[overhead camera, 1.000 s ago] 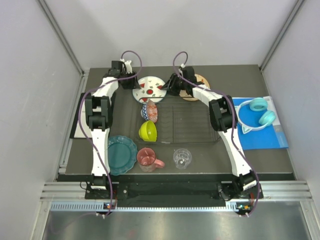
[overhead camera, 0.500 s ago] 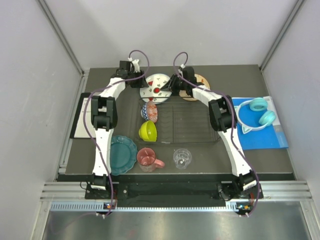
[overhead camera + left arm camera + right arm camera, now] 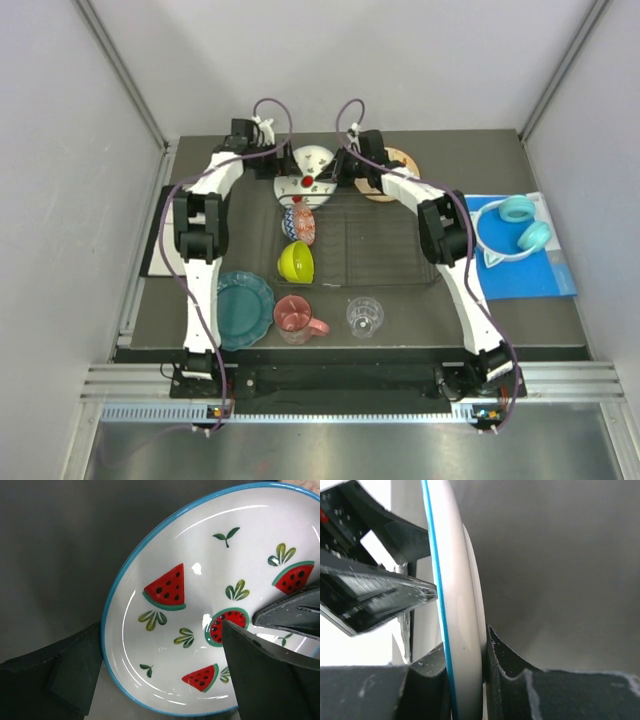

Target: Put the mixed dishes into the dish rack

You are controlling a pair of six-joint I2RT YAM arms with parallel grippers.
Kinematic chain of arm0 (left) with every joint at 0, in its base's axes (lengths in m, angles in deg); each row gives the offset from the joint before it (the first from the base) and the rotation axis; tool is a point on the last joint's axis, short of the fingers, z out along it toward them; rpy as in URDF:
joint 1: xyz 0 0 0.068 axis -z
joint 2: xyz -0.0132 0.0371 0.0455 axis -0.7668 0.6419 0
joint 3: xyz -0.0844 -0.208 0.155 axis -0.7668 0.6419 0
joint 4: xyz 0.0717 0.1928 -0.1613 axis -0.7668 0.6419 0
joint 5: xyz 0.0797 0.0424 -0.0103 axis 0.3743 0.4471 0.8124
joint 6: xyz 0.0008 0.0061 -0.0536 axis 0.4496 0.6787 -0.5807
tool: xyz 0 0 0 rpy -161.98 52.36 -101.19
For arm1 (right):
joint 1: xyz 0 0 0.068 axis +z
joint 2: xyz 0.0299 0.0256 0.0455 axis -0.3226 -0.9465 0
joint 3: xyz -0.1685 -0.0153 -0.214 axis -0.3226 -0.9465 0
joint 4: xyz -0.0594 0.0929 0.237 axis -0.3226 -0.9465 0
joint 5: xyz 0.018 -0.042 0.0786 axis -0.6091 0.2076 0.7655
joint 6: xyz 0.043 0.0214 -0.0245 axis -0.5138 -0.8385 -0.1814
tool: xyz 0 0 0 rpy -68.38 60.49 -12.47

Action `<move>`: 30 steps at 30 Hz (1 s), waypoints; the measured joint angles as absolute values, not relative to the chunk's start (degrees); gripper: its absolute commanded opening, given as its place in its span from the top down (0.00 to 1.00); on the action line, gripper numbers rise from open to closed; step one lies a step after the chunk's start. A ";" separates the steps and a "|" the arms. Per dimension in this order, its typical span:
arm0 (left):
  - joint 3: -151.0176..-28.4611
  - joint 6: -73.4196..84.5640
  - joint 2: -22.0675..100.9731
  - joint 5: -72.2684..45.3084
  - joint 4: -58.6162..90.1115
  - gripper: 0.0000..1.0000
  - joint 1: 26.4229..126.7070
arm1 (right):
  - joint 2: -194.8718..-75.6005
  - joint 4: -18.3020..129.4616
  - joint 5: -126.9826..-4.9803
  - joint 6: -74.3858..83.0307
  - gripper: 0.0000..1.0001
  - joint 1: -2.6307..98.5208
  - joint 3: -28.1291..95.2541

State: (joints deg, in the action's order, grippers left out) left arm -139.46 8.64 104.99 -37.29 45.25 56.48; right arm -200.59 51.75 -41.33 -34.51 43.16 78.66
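- The right gripper (image 3: 466, 640) pinches the rim of the watermelon-print plate (image 3: 305, 172), which is nearly flat at the far-left edge of the dish rack (image 3: 390, 245).
- The left gripper (image 3: 161, 625) is spread wide, facing the plate's upper side.
- The blue-patterned small bowl (image 3: 299, 222) and the lime-green bowl (image 3: 296, 262) sit on the rack's left side.

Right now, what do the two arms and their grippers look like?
Both the left arm and the right arm have white links with black joints. A thin purple cable loops along each. The left gripper and right gripper are black; their fingers are dark grey wedges with a matte, rough-edged surface.
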 measured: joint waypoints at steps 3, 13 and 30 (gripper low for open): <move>-136.94 8.05 100.97 -41.18 47.85 0.01 53.46 | -198.40 50.09 -40.91 -31.25 1.00 44.18 78.70; -133.77 3.35 76.95 -55.54 50.63 0.01 33.09 | -192.37 39.07 -44.02 -18.66 1.00 43.83 83.92; -112.11 9.69 63.24 -57.60 59.52 0.01 27.28 | -146.56 31.53 -77.00 29.03 1.00 49.30 60.58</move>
